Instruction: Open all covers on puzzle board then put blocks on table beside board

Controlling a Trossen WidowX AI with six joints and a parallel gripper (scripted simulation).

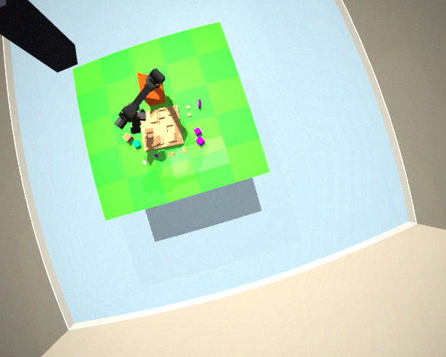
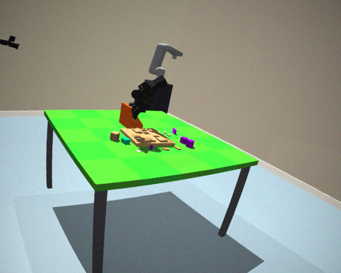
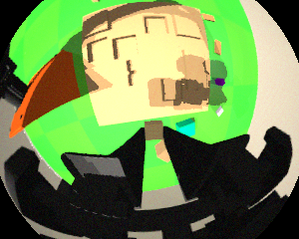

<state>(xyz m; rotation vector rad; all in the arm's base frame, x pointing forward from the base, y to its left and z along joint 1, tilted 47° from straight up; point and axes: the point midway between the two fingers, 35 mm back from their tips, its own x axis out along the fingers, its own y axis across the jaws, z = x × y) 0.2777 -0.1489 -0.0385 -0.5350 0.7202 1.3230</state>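
The tan puzzle board (image 1: pixel 148 147) (image 2: pixel 157 145) (image 3: pixel 110 116) lies flat on the green table. Its raised covers and dark-edged recesses show, but whether each cover is open is too small and shadowed to tell. My gripper (image 1: pixel 135 129) (image 2: pixel 134 118) (image 3: pixel 153 130) is shut on a small brown block (image 3: pixel 153 130), held at the fingertips above the table at the board's left edge in the top view. A tan block (image 1: pixel 127 137) (image 2: pixel 115 136) (image 3: pixel 162 151) and a teal block (image 1: pixel 137 143) (image 2: pixel 125 140) (image 3: pixel 185 126) rest on the table beside the board.
An orange wedge (image 1: pixel 143 82) (image 2: pixel 126 117) (image 3: pixel 55 95) stands behind the board. Two magenta blocks (image 1: pixel 198 131) (image 1: pixel 200 140) and a thin magenta piece (image 1: pixel 199 103) (image 2: pixel 174 131) lie to its right. Small tan pieces (image 1: pixel 171 154) (image 1: pixel 183 149), a purple piece (image 2: pixel 150 147) and a white piece (image 1: pixel 144 162) lie in front.
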